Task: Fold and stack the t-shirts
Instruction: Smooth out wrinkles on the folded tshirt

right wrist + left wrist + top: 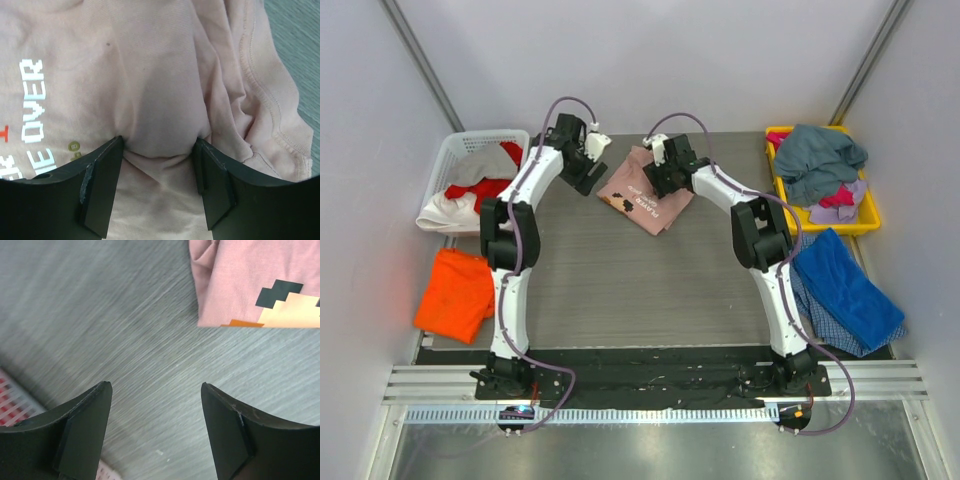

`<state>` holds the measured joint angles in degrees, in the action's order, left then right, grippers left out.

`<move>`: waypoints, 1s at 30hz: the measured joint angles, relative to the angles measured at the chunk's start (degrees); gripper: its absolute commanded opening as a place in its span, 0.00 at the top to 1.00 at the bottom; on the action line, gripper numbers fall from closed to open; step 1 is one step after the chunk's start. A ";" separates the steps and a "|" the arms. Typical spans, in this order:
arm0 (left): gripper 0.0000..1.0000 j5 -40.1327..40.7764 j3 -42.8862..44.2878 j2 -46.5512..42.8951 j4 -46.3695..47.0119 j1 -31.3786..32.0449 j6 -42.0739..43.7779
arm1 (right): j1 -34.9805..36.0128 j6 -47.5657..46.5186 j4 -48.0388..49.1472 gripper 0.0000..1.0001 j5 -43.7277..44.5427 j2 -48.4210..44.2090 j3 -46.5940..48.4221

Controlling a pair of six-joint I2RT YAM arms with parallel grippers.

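A dusty-pink t-shirt lies folded at the back middle of the table, its print facing up. My right gripper is down on it. In the right wrist view the jaws stand open, their tips dug into the pink t-shirt, and a hump of cloth bulges between them. My left gripper hovers just left of the shirt. It is open over bare table, with the pink t-shirt's corner at the upper right. An orange t-shirt lies folded at the left edge.
A white basket at the back left holds red and white shirts; its mesh shows beside my left finger. A yellow bin at the back right holds a grey-teal shirt and others. A blue shirt lies on checked cloth at the right.
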<state>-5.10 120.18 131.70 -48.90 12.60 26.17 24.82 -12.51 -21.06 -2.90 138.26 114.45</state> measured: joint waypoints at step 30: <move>0.25 -1.53 -1.77 -4.81 -4.26 -0.02 0.37 | 8.35 -23.65 -9.62 0.36 -0.22 -17.51 -24.33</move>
<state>-6.63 118.41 126.89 -53.17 12.58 26.55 33.17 -36.16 -30.68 -3.11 120.75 90.13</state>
